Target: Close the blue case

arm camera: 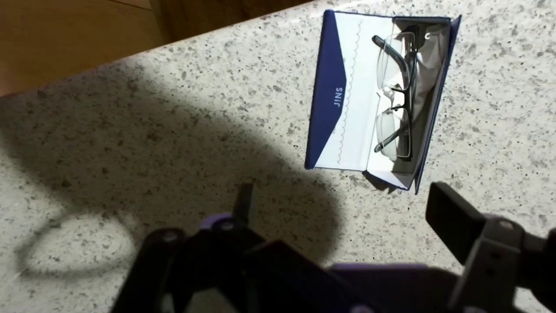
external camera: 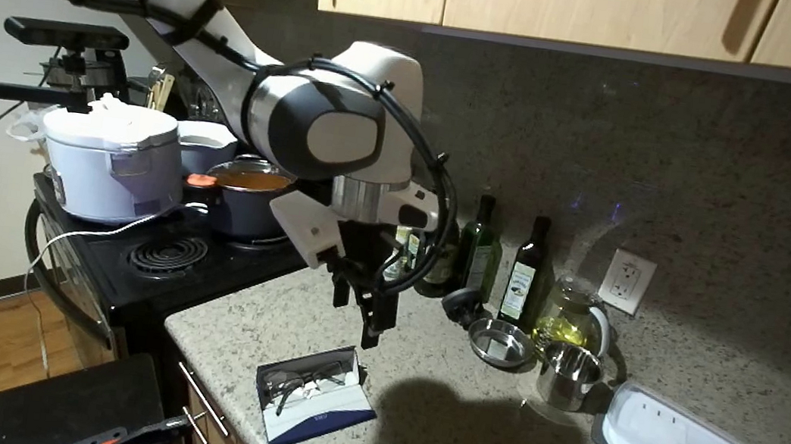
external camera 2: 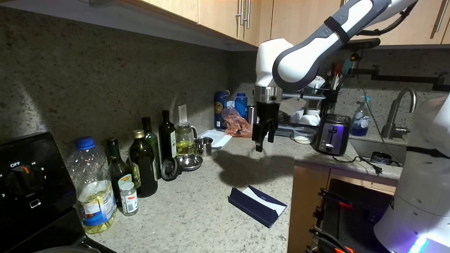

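Dark-blue oblong hinged case (arm camera: 326, 93): unfolded, pale inside showing | black-armed clear eyeglasses (arm camera: 408, 98): lying in it | speckled pale-grey worktop (arm camera: 243, 104): beneath | black two-fingered pincer (arm camera: 342, 201): fingers spread, raised above worktop

Dark navy oblong case with pale lining (external camera 2: 256, 208) lies open on the speckled grey stone countertop (external camera 2: 190, 218), near its edge. Black two-finger gripper (external camera 2: 265, 140) hangs above the countertop, pointing down, fingers apart, clear of the case. Along the speckled dark stone wall (external camera 2: 123, 77): clear plastic oil bottle with blue cap (external camera 2: 95, 200), small glass jar with printed label (external camera 2: 129, 202), dark green glass bottles (external camera 2: 145, 156), glass pitcher holding yellow liquid (external camera 2: 185, 144), shiny steel cup (external camera 2: 204, 147). Black-and-silver toaster (external camera 2: 333, 135) stands near the curved metal faucet (external camera 2: 392, 114).
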Controlling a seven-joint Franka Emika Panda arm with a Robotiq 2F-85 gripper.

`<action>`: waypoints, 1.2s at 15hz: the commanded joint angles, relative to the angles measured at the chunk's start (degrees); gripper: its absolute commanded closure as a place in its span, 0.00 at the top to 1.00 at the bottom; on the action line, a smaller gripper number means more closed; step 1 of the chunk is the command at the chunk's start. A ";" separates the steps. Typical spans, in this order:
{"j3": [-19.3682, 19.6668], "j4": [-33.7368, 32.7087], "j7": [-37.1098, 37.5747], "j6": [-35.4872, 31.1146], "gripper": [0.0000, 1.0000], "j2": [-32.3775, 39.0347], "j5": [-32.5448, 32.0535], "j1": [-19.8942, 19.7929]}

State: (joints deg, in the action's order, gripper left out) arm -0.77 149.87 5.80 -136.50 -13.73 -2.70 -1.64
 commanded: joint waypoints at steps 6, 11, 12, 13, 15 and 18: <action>2.40 7.36 -4.09 -11.74 1.00 4.06 10.94 1.18; 1.81 6.64 -6.16 -13.75 1.00 10.73 13.76 2.03; 1.46 6.16 -5.29 -13.95 1.00 12.37 13.07 2.04; 1.16 5.64 -4.45 -13.94 1.00 14.11 12.09 2.09; 0.78 4.44 -3.02 -13.83 1.00 17.21 10.32 2.06; 1.27 2.12 -0.20 -13.58 1.00 21.71 6.15 2.30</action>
State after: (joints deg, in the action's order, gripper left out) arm 0.46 154.97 2.16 -149.57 3.23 7.14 0.53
